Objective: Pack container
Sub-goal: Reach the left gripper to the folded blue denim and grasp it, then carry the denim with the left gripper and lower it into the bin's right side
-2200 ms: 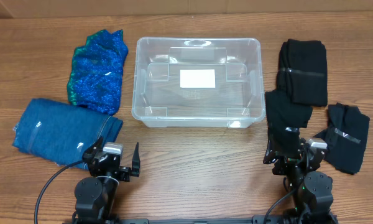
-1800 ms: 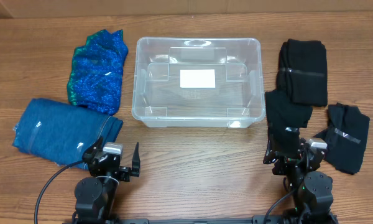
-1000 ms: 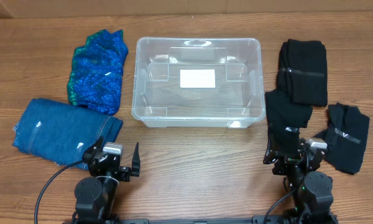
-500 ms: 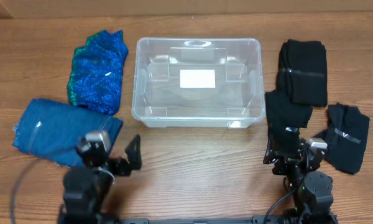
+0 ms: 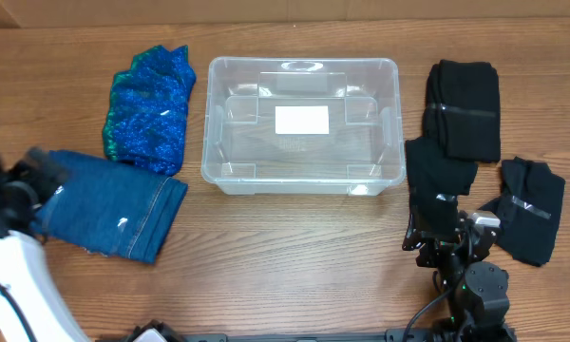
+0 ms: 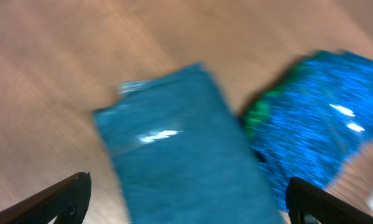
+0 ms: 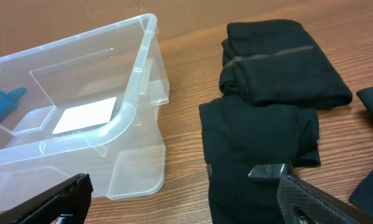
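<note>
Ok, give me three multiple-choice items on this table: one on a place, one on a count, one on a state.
1. Relative to the container, the black cloths lie:
A. inside it
B. on the robot's right
C. on the robot's left

2. The black cloths number:
A. two
B. three
C. five

3. The container is:
A. empty
B. half full
C. lidded

Key: 1 B, all lie past its right wall; 2 B, three separate folded piles show overhead; 3 A, only its white label shows inside.
</note>
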You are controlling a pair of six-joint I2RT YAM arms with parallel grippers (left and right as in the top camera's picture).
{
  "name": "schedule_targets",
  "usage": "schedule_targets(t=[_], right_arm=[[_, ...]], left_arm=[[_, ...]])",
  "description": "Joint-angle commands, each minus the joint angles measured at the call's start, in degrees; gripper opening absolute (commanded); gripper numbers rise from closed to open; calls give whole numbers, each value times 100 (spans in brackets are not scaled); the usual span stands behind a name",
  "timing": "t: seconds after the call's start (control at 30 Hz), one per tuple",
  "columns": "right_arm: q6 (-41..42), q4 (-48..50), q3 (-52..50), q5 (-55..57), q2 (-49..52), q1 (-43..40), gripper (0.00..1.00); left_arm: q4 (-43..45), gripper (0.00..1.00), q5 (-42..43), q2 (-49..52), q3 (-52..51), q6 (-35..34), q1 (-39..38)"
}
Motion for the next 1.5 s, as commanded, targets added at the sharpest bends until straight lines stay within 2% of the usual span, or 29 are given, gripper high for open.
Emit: schedule_targets(t=[0.0,0.1,0.2,0.3,0.37,0.53,0.57,0.63,0.7,0.73,0.8,0.87,0.97,1.03,1.2,1.27,1.37,1.47], right_arm=[[11,13,-50,-9,-42,-22,100],[11,13,-50,-9,-42,-22,100],[11,13,-50,-9,-42,-22,100],[11,11,-50,-9,-42,-22,100],[11,13,-50,-9,-42,-22,100],[11,13,-50,-9,-42,-22,100],[11,13,-50,-9,-42,-22,100],[11,13,-50,-9,-42,-22,100],[11,13,-50,-9,-42,-22,100],[11,13,-50,-9,-42,-22,100],[11,13,-50,-9,-42,-22,100],[11,13,-50,-9,-42,-22,100],[11,13,-50,-9,-42,-22,100],[11,11,-50,-9,-42,-22,100],[11,13,-50,-9,-42,-22,100],[11,13,-50,-9,-42,-22,100],[11,13,-50,-9,-42,-22,100],[11,13,-50,-9,-42,-22,100]], left_arm=[[129,100,549,767,146,332,925],[660,100,1023,1528,153,1040,1311],[1217,100,1478,2168,153,2031,1305],[1650,100,1976,2691,153,2632,1303],[1770,100,1978,2997,153,3001,1303],[2120,99,2247,3790,153,3071,1102],[2076,97,2288,3934,153,3071,1005],[1869,86,2284,4301,153,3023,662],[1668,56,2264,4476,153,2883,426],[1633,34,2260,4472,153,2590,391],[1495,4,2288,4358,155,1845,509],[1248,4,2500,4146,219,1480,660],[664,4,3906,3042,809,417,833],[680,4,4804,2124,1169,-647,763],[1598,4,5018,424,1447,-2931,249],[2350,4,4570,-175,1447,-3956,-372],[2461,4,2983,-367,1445,-4553,-1558],[2479,4,1427,37,1443,-5176,-3368]])
